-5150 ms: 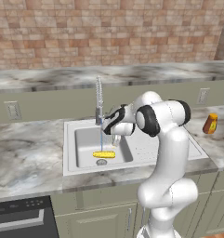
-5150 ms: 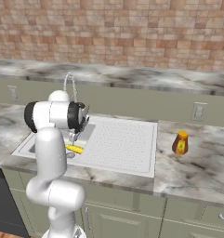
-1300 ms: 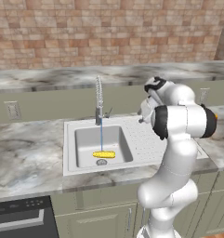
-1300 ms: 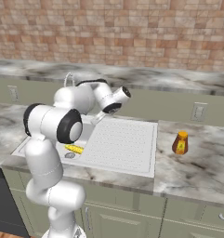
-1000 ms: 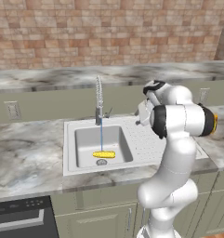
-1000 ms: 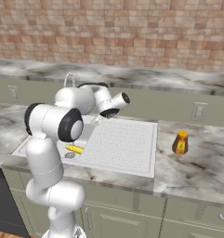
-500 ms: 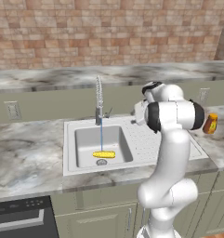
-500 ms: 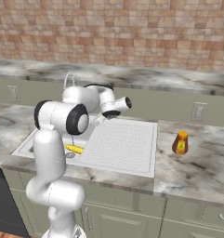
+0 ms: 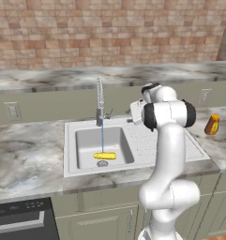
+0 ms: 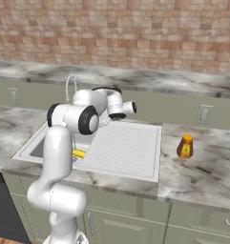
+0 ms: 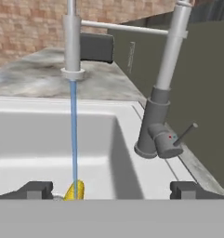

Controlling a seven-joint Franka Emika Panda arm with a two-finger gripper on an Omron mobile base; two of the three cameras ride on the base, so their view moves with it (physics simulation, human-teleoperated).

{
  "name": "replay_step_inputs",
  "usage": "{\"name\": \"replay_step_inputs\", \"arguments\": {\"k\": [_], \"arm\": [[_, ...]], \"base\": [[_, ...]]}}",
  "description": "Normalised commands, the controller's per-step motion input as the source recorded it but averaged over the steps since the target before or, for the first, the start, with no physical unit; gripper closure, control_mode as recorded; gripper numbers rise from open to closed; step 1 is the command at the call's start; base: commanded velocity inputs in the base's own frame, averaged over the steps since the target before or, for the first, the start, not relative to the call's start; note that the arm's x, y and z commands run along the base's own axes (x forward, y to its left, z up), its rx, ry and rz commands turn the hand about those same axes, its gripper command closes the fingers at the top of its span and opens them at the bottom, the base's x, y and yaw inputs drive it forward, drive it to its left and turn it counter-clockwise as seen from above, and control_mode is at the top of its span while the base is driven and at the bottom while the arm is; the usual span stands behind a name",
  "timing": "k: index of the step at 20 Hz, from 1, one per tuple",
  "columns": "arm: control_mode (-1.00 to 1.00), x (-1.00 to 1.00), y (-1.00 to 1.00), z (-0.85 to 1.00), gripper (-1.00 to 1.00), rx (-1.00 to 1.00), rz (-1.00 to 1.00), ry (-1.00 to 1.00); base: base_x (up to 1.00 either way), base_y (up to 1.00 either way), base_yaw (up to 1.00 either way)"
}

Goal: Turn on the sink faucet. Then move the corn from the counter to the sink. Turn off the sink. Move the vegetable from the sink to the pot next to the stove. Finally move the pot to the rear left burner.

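The yellow corn (image 9: 105,155) lies on the floor of the sink basin (image 9: 86,140), under a thin stream of water (image 9: 102,137) running from the faucet spout (image 9: 100,93). My gripper (image 9: 133,114) hovers over the drainboard, just right of the faucet, level with its base. In the hand view the gripper (image 11: 111,190) is open, its fingertips (image 11: 36,189) far apart with nothing between them. Ahead and to the right stands the grey faucet base (image 11: 153,135) with its lever handle (image 11: 185,132). The corn (image 11: 76,189) shows under the stream (image 11: 74,139).
A ribbed white drainboard (image 9: 154,140) lies right of the basin. An amber bottle (image 9: 211,124) stands on the marble counter at the far right, also the bottle (image 10: 184,146). A dark appliance front (image 9: 20,220) sits below the counter at lower left. The brick wall rises behind.
The hand rose out of the basin, leaving the corn there, swung right, then edged back left toward the faucet base. Water runs throughout.
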Motion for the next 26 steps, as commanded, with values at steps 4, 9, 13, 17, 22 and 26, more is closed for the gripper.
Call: {"name": "replay_step_inputs", "arguments": {"k": [4, 9, 13, 17, 22, 26], "arm": [[-1.0, 0.47, 0.33, -0.11, -1.0, 0.05, 0.0, 0.0], [-1.0, 0.44, 0.4, -0.16, -1.0, 0.03, 0.0, 0.0], [-1.0, 0.44, 0.32, -0.21, -1.0, 0.03, 0.0, 0.0], [-1.0, 0.38, 0.09, -0.24, -1.0, 0.04, 0.0, 0.0], [-1.0, 0.37, 0.0, -0.19, -1.0, 0.05, 0.02, 0.0], [-1.0, 0.34, 0.0, -0.02, -1.0, 0.06, 0.05, 0.0]], "base": [[0.0, 0.0, 0.0], [0.0, 0.0, 0.0], [0.0, 0.0, 0.0], [0.0, 0.0, 0.0], [0.0, 0.0, 0.0], [0.0, 0.0, 0.0]]}}
